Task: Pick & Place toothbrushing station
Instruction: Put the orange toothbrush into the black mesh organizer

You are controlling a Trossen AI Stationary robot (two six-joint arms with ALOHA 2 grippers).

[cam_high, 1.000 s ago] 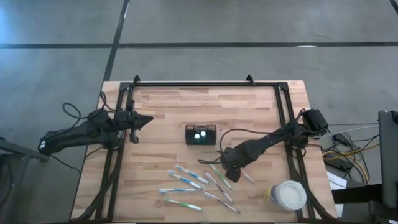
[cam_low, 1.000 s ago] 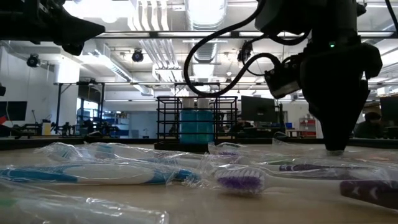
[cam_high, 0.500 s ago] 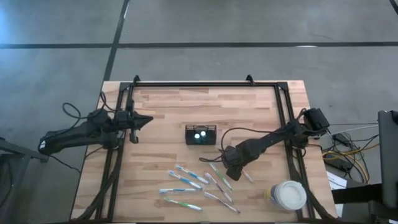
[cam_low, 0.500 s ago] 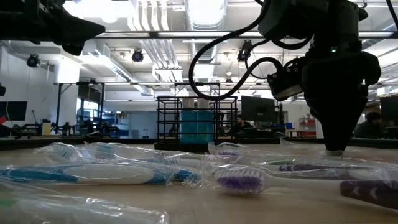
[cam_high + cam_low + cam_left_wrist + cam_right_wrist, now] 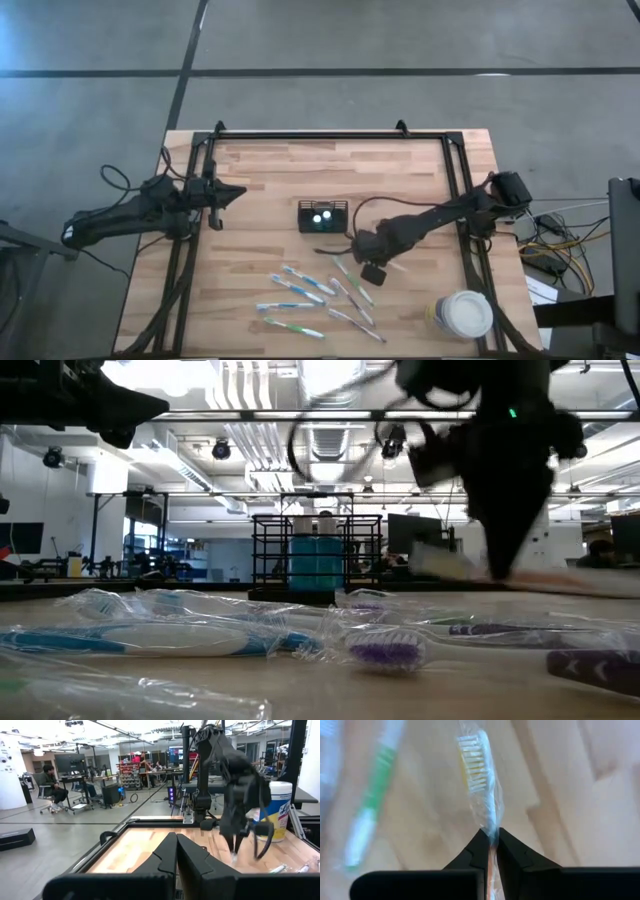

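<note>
Jaws of the right gripper (image 5: 490, 842) pinch a wrapped toothbrush (image 5: 481, 780), handle hidden.

- Pale wood worktop (image 5: 270, 170), striped in lighter and darker planks, with black frame.
- Black wire-mesh caddy (image 5: 322, 216), holding two blue tubes (image 5: 316, 563) with white caps.
- Clear-wrapped toothbrush (image 5: 482, 785) with pale yellow bristles, between dark fingers of right end effector (image 5: 490, 842).
- Green and white toothbrush (image 5: 369, 805) beside.
- Blue and white toothbrushes (image 5: 300, 284) on the wood.
- Purple bristles on nearest brush (image 5: 385, 653).
- White lid on large cup (image 5: 463, 314).
</note>
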